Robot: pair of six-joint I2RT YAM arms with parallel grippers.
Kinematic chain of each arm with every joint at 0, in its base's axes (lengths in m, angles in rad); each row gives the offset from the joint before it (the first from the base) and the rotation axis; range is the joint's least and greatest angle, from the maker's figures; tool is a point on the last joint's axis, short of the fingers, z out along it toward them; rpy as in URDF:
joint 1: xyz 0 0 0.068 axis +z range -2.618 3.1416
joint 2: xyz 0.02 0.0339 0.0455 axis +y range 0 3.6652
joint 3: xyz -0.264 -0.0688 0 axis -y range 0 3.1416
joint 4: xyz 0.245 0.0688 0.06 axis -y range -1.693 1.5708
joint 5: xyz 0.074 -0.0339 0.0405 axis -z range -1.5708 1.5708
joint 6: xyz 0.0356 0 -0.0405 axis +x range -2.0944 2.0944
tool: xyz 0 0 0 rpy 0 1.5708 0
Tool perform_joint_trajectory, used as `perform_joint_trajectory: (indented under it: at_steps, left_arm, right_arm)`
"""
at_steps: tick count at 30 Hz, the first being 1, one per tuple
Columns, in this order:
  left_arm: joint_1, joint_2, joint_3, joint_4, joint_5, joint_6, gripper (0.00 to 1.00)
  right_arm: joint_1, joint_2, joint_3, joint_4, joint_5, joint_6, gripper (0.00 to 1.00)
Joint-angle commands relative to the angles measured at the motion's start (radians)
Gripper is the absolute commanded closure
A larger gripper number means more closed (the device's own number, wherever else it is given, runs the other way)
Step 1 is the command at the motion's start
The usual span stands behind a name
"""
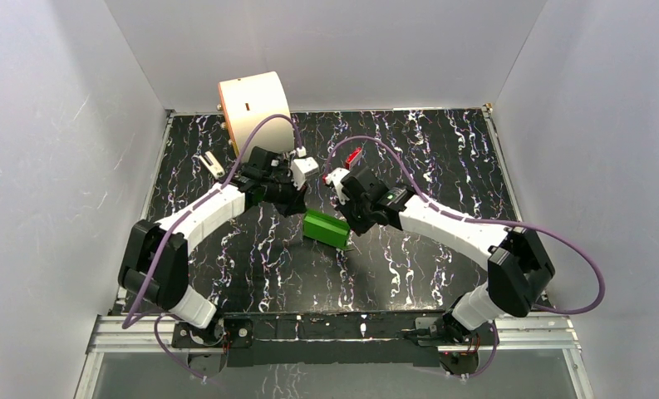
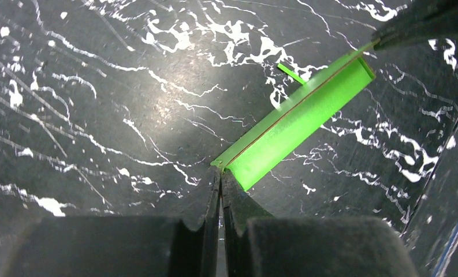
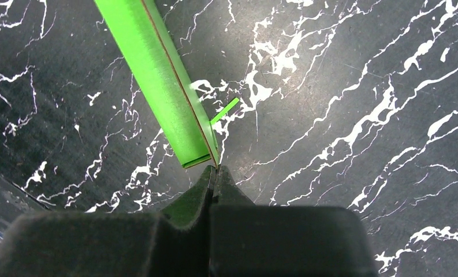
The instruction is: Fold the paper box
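Black marbled surface [image 1: 442,150], centre: green paper box [image 1: 326,229] held btwn both arms. L fingers [image 2: 238,202] pinched tight on one end's seam, R fingers [image 3: 226,187] clamped on opp. end.

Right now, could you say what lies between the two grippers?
The paper box, its ends pinched by the left gripper and right gripper; both wrist views show it.

Paper box [image 3: 154,75] end (off-frame)

Bare tabletop [image 1: 459,150] around the paper box [image 1: 326,228]; cream cylinder [image 1: 255,104] and red block [image 1: 353,155] beyond.
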Motion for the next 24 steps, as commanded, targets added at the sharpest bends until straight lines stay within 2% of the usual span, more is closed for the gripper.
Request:
perform_joint_trajectory:
  at_steps: [1, 10, 24]
  left_arm:
    - [-0.043, -0.094, 0.019, 0.012, -0.172, -0.240, 1.00]
    - [-0.095, -0.208, -0.072, 0.088, -0.332, -0.565, 1.00]
    - [-0.140, -0.370, -0.281, 0.261, -0.530, -0.808, 1.00]
  right_arm:
    - [0.023, 0.026, 0.073, -0.004, 0.082, 0.121, 1.00]
    - [0.056, 0.052, 0.128, -0.014, 0.156, 0.279, 1.00]
    - [0.070, 0.083, 0.156, 0.073, 0.150, 0.451, 1.00]
